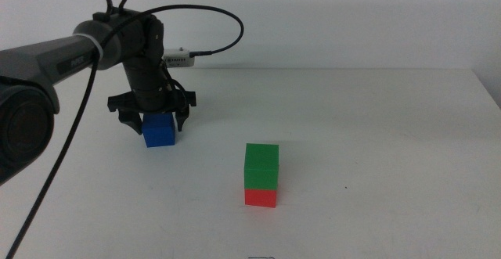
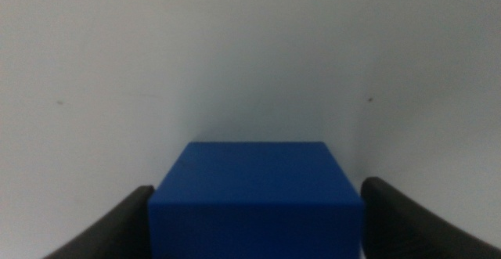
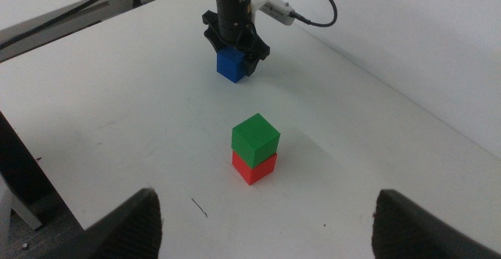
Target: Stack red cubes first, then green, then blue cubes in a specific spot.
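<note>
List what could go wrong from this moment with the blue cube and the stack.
1. The left gripper straddles the blue cube, and its fingers look right up against the cube's sides in the left wrist view; closing off-centre may push it askew.
2. The green cube sits slightly turned on the red cube; a careless placement could topple the stack.
3. The right gripper waits open, facing the stack; a large move may bump it.

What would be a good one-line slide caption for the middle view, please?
Left gripper straddles the blue cube on the table, jaws open, beside a green cube stacked on red cube.
</note>
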Robot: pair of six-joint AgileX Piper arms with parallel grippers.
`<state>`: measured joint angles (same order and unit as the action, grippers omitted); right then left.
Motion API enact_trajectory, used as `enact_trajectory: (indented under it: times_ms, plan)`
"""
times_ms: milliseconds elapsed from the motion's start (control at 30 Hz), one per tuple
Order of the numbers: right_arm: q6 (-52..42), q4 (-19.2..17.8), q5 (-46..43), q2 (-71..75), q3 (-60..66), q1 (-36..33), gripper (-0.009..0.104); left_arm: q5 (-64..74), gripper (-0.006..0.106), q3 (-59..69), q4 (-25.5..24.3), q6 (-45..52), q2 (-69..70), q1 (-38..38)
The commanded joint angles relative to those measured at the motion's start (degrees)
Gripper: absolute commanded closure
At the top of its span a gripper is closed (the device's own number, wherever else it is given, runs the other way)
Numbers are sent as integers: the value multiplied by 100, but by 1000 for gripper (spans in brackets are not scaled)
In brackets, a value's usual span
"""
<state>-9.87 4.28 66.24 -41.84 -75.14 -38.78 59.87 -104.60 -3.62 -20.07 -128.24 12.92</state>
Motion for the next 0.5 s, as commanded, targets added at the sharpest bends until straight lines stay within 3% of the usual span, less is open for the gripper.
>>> enact_trajectory:
  times_ms: [0,267,467]
  plan:
    - [-53,-32,-406,-27,-124,47,22,-57,25,-190,224,191,337,-80]
    - [-53,-32,-406,-27,-124,47,22,187,64,-190,620,601,506,-165]
    - [-47,-32,-406,-27,-128,47,22,707,68,-137,305,513,1179,162]
